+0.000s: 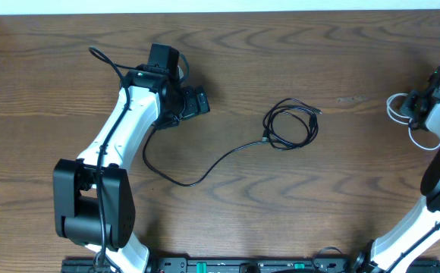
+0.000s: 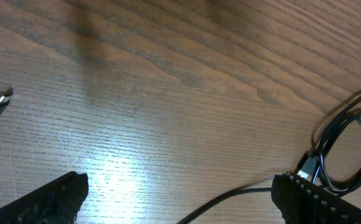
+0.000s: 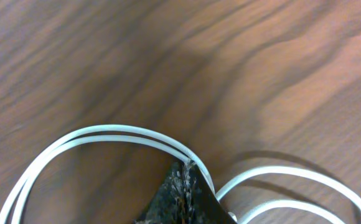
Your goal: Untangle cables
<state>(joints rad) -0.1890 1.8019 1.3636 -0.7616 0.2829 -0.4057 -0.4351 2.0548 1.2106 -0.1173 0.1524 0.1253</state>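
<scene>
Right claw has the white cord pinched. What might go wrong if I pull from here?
1. The right claw is shut on two strands of the white cable at once, so pulling may tighten its loops instead of opening them.
2. A black cable has a tail curving close beside the left arm; the left claw is open and empty, so an arm move may drag the coil.

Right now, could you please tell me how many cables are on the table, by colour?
White cable: 1
Black cables: 2, as far as their coil lets me tell
Total: 3
</scene>
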